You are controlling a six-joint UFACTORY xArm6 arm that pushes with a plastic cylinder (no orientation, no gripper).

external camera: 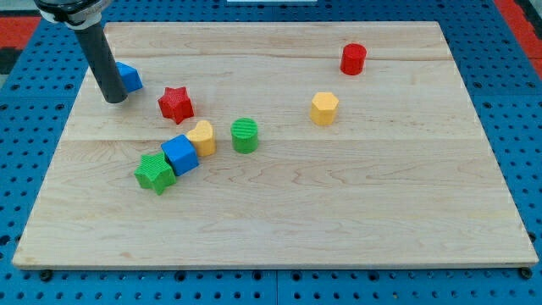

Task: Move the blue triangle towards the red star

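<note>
Blue pegboard surrounds the wooden desk point(339, 212); I carry no jaws, only a rod.
My tip point(113, 99) sits just left of the blue triangle point(129, 77); an off-centre push could spin it past the red star point(176, 103).

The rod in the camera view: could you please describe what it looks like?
It is a straight, smooth, dark grey to black cylinder, widening at the view's top into a glossy black collar with a white rim. My tip is blunt and plain. No cables or markings show.

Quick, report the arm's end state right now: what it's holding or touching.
No gripper: my tip holds nothing. It sits on the board at the view's left of the blue triangle, right against it, with the red star beyond to the view's right.
</note>
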